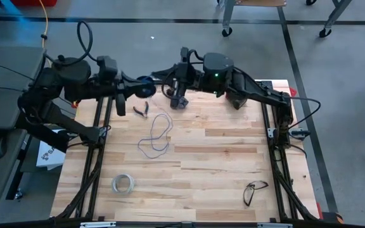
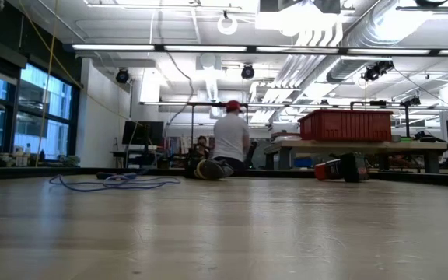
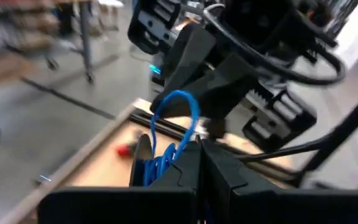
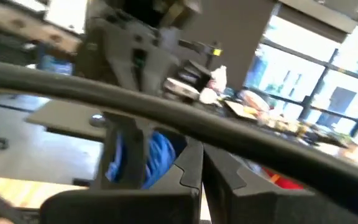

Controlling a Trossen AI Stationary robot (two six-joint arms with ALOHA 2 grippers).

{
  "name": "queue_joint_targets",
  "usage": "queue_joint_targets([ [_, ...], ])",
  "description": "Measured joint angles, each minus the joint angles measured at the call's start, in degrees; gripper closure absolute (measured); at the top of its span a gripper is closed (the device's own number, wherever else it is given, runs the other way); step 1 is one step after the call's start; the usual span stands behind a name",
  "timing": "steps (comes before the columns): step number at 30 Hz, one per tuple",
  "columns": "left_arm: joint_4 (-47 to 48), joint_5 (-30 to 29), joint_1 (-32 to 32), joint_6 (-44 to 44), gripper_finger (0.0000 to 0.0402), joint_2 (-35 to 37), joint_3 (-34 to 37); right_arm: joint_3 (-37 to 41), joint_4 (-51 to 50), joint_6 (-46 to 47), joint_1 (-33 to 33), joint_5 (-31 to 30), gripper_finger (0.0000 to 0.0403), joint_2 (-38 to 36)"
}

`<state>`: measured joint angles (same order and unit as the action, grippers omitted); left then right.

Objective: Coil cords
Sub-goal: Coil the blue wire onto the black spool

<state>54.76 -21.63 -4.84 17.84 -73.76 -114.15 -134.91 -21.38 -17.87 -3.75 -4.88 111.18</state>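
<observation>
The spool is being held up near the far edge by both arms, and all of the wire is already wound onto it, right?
Not all of it. The high view shows loose wire lying in loops on the table. The rest holds: the spool is up near the far edge, between the left gripper and right gripper.

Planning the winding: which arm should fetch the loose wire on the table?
Probably right: the spool sits at the left gripper, so it should stay; the right gripper beside it is as near the loose wire.
</observation>
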Motion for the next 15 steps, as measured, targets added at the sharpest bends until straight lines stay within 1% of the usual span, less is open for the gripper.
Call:
queue_joint_targets([
  [3, -0.15, -3.04, -0.02, -7.0, 0.0401, 0.0, 0.0, -0.02, -2.11, 0.02, -0.68, -2.26, 0.0403, -0.94],
  [7, -0.78, -3.74, -0.04, -13.78, 0.0401, 0.0, 0.0, -0.02, -3.7, 2.29, -1.65, -3.27, 0.0403, -1.96],
  [12, -3.78, -3.08, -0.09, -17.54, 0.0401, 0.07, 0.0, -0.02, -5.71, 5.22, -2.38, -3.46, 0.0403, -2.99],
  [15, -7.35, -3.01, -0.09, -20.82, 0.0402, 0.07, -0.01, -0.02, -6.49, 5.86, -2.35, -3.46, 0.0403, -3.07],
])
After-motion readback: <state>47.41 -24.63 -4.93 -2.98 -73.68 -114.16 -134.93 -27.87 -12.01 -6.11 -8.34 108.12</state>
